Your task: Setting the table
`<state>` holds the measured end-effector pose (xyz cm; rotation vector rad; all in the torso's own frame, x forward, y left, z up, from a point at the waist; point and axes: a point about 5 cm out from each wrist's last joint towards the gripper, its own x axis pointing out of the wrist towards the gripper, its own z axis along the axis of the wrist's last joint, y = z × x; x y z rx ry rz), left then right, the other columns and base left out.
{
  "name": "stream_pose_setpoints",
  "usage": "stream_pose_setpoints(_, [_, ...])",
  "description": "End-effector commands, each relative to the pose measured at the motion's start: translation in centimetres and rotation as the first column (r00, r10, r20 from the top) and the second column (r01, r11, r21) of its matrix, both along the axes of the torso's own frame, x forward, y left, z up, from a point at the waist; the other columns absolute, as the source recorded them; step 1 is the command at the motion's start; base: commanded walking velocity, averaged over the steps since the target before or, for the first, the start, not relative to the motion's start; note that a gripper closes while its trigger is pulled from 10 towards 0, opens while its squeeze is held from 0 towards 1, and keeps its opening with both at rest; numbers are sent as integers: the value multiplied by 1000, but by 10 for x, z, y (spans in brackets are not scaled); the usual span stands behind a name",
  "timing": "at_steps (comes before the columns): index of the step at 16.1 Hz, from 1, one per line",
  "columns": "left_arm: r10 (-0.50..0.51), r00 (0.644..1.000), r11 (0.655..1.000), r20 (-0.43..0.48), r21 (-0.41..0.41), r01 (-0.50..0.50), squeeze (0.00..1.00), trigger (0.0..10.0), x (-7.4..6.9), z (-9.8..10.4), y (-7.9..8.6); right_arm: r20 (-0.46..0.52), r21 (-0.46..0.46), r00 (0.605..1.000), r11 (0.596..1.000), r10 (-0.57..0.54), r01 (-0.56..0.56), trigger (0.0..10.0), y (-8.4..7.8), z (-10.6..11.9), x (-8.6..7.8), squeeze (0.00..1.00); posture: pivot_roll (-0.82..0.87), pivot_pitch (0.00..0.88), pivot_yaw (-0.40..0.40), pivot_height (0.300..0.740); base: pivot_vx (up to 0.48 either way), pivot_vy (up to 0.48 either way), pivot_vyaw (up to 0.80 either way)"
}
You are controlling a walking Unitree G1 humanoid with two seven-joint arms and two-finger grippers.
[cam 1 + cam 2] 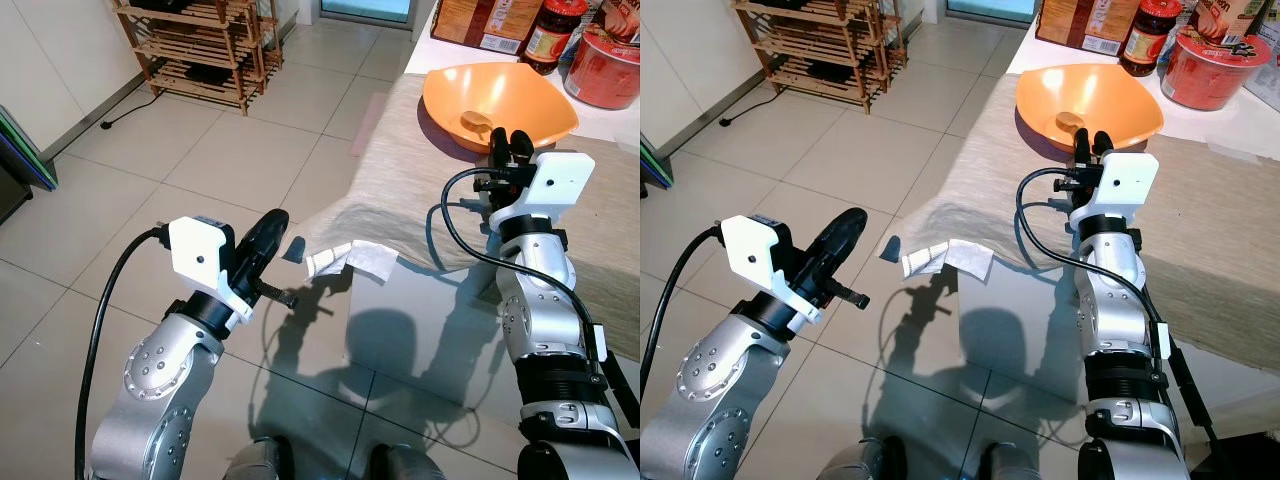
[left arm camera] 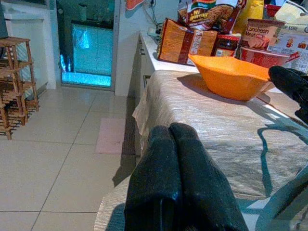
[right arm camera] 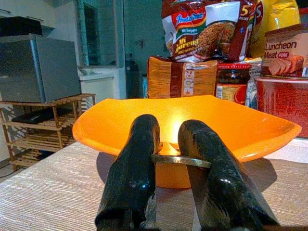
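Bowl [image 1: 500, 100] already stands near the tabletop's [image 1: 420, 190] far edge. Right hand [image 3: 166, 159] pinches a thin metal utensil just before it. Left hand [image 1: 262, 243], closed and empty, waits off the near corner. Much setting remains, I judge.

Right gripper [image 3: 168, 159] grips a thin metal piece [image 3: 180, 160] — its head shows just past the fingers, so the item can be identified as a spoon. Red lidded tub [image 1: 606, 68] at the table's far edge — cut off by the frame. Label text on the jar [image 1: 552, 32] is too small to read.
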<state>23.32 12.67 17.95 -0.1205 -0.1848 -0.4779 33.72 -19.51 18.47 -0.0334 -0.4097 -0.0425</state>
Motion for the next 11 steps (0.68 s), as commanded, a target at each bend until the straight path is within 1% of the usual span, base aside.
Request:
stream_pose_setpoints(1, [1,1000,1000,14,-1,-1,0,10000,0,4,0,30,-1,1000,1000,3,-3,0,1,7,2,0,-23,154,48,740,0,0,0])
stream_pose_setpoints(2, [2,1000,1000,18,-2,-2,0,10000,0,4,1,45,36,999,999,4,-6,0,1,12,3,0,-23,150,45,740,0,0,0])
stream_pose_setpoints(3, [2,1000,1000,21,-3,-2,0,10000,1,4,0,74,116,997,993,7,-16,0,-1,21,5,0,-21,146,44,740,0,0,0])
stream_pose_setpoints(4, [2,1000,1000,22,-3,-2,0,10000,1,5,0,102,172,995,985,11,-28,0,-2,29,6,0,-20,146,44,740,0,0,0])
stream_pose_setpoints(5, [2,1000,1000,26,-3,-2,0,10000,2,5,0,181,285,983,956,19,-71,0,-5,52,8,0,-24,142,45,740,0,0,0])
stream_pose_setpoints(6, [3,1000,1000,28,-3,-3,0,10000,3,6,0,217,323,976,942,19,-90,1882,-7,63,8,0,-22,141,43,740,0,0,0])
stream_pose_setpoints(7, [5,999,1000,35,-4,-5,0,10000,4,7,0,298,355,954,926,18,-129,10000,-13,88,7,0,-23,137,41,740,0,0,0])
stream_pose_setpoints(8, [6,999,1000,37,-6,-5,0,10000,5,8,1,319,353,947,925,22,-140,10000,-14,95,6,0,-22,136,40,740,0,0,0])
stream_pose_setpoints(9, [7,999,1000,39,-7,-6,0,10000,5,8,1,382,425,923,879,42,-216,10000,-16,109,3,0,-23,135,41,740,0,0,0])
stream_pose_setpoints(10, [7,999,1000,42,-8,-7,0,10000,6,8,1,464,510,884,801,52,-314,10000,-21,127,-1,0,-22,133,42,740,0,0,0])
stream_pose_setpoints(11, [8,999,1000,43,-10,-7,0,10000,6,9,1,505,556,861,740,60,-378,10000,-24,134,-4,0,-21,132,42,740,0,0,0])
